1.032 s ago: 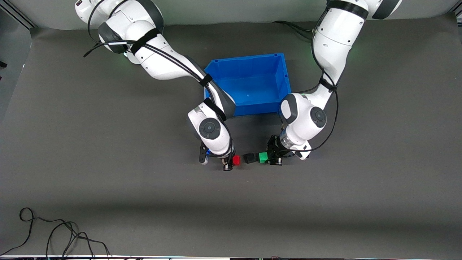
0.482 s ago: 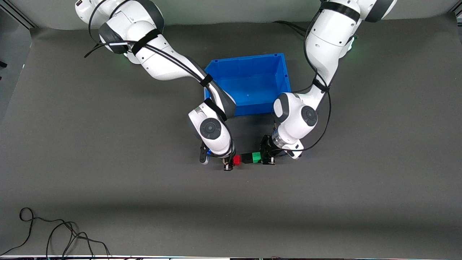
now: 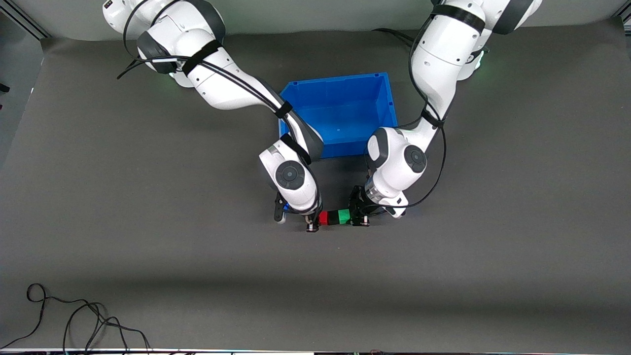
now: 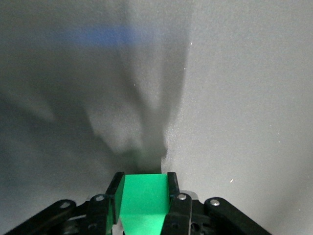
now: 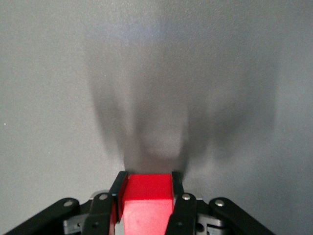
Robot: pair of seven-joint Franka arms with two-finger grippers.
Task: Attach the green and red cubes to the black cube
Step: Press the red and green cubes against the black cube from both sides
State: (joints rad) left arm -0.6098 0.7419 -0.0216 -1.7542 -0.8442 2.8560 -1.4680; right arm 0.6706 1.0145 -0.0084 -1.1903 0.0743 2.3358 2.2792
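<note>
Nearly done: the small bright red cube (image 3: 323,217), matte black cube (image 3: 333,217) and bright green cube (image 3: 343,215) sit pressed in one row on the bench, near the front camera from the blue plastic bin (image 3: 338,114). The right gripper (image 3: 312,223) jaws clamp red, the left gripper (image 3: 359,217) jaws clamp green; releasing remains.

Grey mat (image 3: 148,236): blue bin (image 3: 340,116) sits farther from front camera than both grippers; black cable (image 3: 74,320) near camera edge, possibly loose.
</note>
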